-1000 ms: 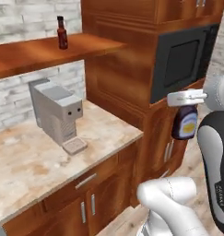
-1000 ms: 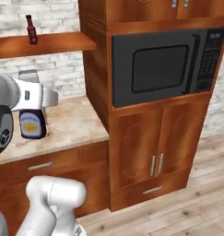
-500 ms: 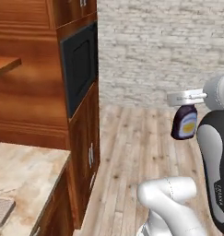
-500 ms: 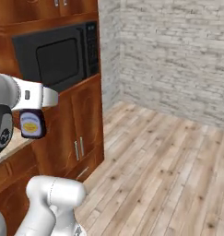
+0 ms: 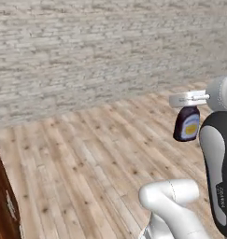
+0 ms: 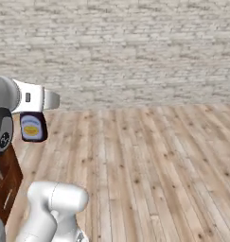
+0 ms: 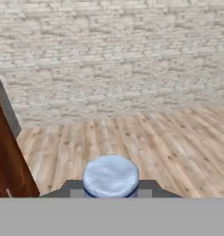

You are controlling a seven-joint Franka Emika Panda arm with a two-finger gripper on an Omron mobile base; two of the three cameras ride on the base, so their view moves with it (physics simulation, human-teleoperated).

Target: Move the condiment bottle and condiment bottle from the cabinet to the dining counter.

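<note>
Your tool (image 5: 188, 100) is grasping one condiment bottle (image 5: 187, 124) at frame right; no counter reached, second bottle remains.

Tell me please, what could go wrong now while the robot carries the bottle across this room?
1. The condiment bottle hangs from the gripper by its top alone, high over the wooden floor. A jolt of the base might loosen it, and it would fall far.
2. The dining counter is not in view, only the brick wall ahead, so the base may need more turning, and the hanging bottle could swing.
</note>
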